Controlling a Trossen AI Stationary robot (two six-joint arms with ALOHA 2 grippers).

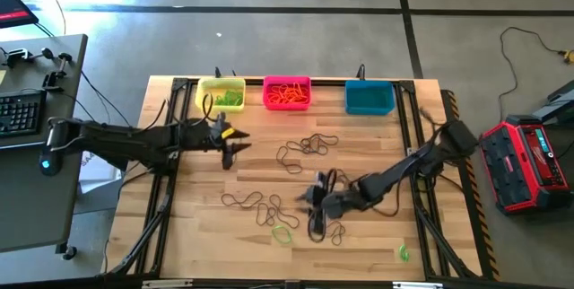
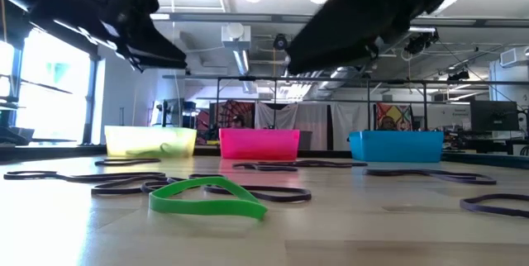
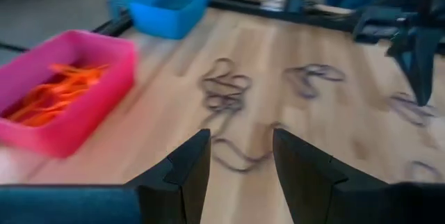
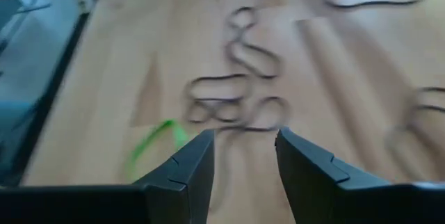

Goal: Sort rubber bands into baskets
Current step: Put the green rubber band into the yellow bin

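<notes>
Done: the small yellow rectangular plastic basket (image 1: 221, 94) at upper centre-left of the high view holds green loops; the pink-magenta plastic basket (image 1: 287, 92) beside it holds orange ones.
Left: the teal-blue plastic basket (image 1: 369, 98) looks empty; many thin dark brown rubber bands (image 1: 305, 148) lie across the middle and lower part of the wooden desk (image 1: 377, 163), plus a green rubber band (image 1: 283, 232) at lower centre and another green one (image 1: 404, 252) at lower right.
Left end effector (image 1: 235, 142): centre-left, near the yellow basket, fingers parted, holding nothing.
Right end effector (image 1: 313, 197): lower centre, over dark bands, fingers parted, empty.
Hard to make out: the teal basket's floor; wrist views are blurred, so loop counts are unclear.
</notes>
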